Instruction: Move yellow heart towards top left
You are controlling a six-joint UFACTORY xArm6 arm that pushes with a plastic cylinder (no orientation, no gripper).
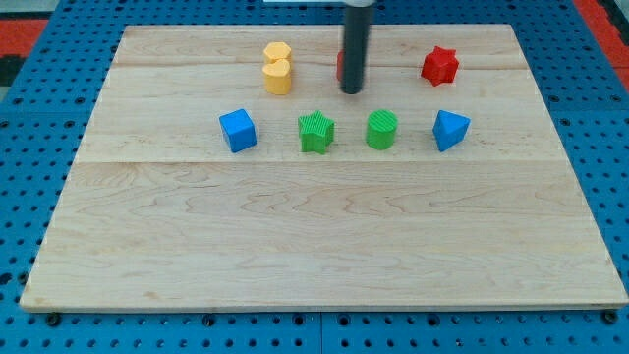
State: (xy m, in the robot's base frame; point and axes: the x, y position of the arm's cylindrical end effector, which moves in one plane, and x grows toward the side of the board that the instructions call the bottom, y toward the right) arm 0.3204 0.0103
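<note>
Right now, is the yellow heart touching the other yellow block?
Touching: the yellow heart sits right against the yellow hexagon above it. My tip stands apart, to the view's right.

Your arm shows only as a straight dark rod (pixel 355 44) coming down from the view's top edge, upright, just right of centre. My tip (pixel 352 91) rests low, at its very end.

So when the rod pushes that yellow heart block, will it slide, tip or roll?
The yellow heart block will probably slide: it looks squat and flat-based on the smooth wooden board. It may twist if my tip, now at its right, pushes off-centre. The yellow hexagon block touching it behind would likely get shoved along.
</note>
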